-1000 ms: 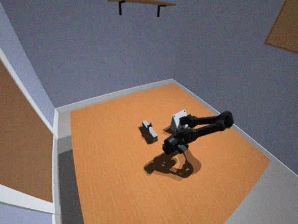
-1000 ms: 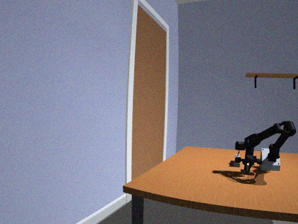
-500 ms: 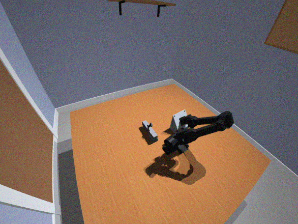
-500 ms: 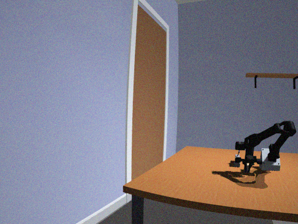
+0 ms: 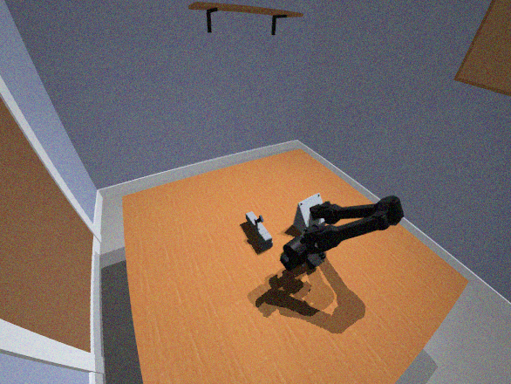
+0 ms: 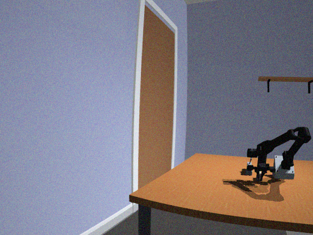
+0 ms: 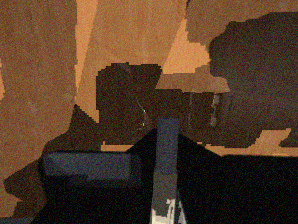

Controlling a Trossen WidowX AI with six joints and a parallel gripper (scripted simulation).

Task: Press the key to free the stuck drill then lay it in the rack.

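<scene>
My gripper (image 5: pixel 300 261) (image 6: pixel 259 177) (image 7: pixel 162 134) points down, close above the table, and is shut on a thin grey-blue bar, the drill (image 7: pixel 165 165). The drill stands up the middle of the wrist view between the dark fingers; in the top and exterior views it is too small to make out. The grey block (image 5: pixel 258 233) (image 6: pixel 247 171) with its small upright key (image 5: pixel 260 218) (image 6: pixel 250 161) lies on the table a little to the left of the gripper, apart from it. A pale grey slanted stand (image 5: pixel 309 209) (image 6: pixel 280 168), the arm's own base, sits behind the gripper.
The orange table (image 5: pixel 196 314) (image 6: pixel 203 187) carries the arm's dark shadow under and in front of the gripper. Walls are far off; a door stands at the left and a shelf (image 5: pixel 244 9) (image 6: pixel 283 79) hangs high on the back wall.
</scene>
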